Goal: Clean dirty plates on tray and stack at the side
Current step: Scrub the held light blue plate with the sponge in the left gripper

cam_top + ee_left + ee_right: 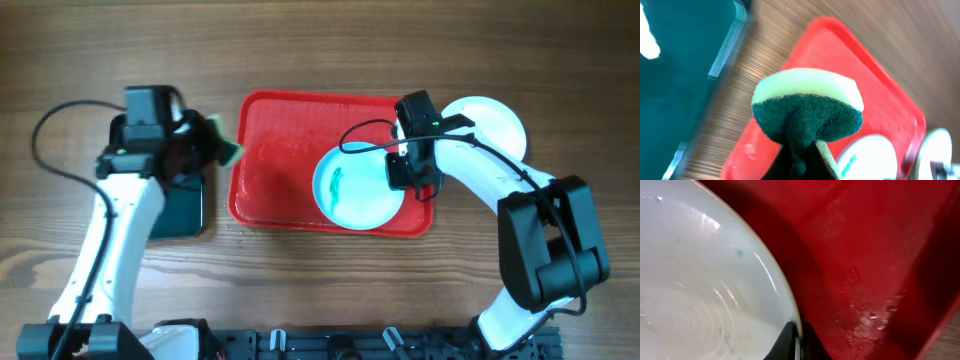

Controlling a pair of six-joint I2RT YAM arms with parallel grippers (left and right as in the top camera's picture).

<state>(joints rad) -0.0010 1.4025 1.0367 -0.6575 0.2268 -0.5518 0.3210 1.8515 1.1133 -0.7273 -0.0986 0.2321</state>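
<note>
Where the tray (pixel 270 175) sits, wood-grain table (pixel 330 285) surrounds.

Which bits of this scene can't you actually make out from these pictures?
Overhead: the white plate beside the tray is partly under the right arm; one plate or several, unclear.
Left wrist: the sponge covers most of the left pincer.
Right wrist: the turquoise plate is cut off by the frame edges.

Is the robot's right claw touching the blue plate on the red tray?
Touching. The right wrist view shows the right claw closed on the plate, its two fingers pinching the rim, one on each side.
</note>
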